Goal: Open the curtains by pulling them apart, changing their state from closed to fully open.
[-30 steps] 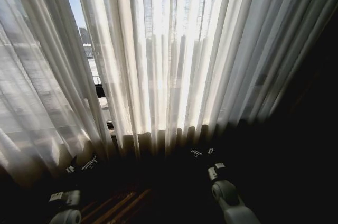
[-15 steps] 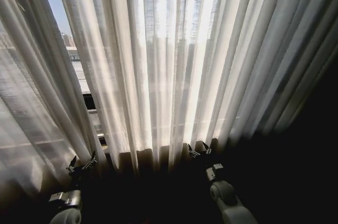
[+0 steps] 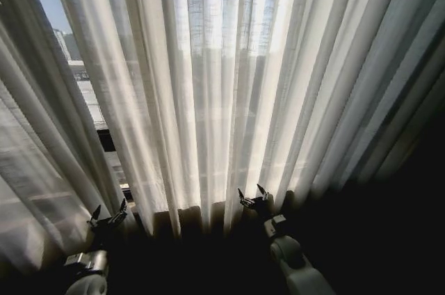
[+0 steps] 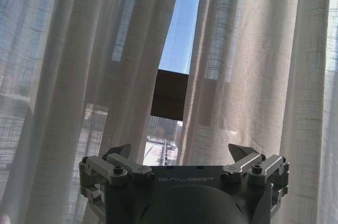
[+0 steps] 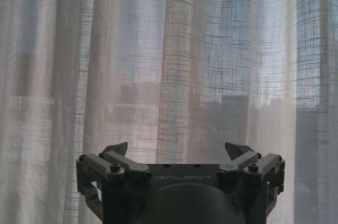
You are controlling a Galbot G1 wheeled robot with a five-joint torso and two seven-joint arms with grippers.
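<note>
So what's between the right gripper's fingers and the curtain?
Nothing. In the right wrist view the right gripper is open, with bare space up to the curtain, which hangs ungrasped ahead.

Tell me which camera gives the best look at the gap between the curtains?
The left wrist view: the gap runs straight ahead of the open left gripper, showing sky and buildings. The head view shows the gap off to the left between the curtains. The right wrist view faces unbroken fabric.
</note>
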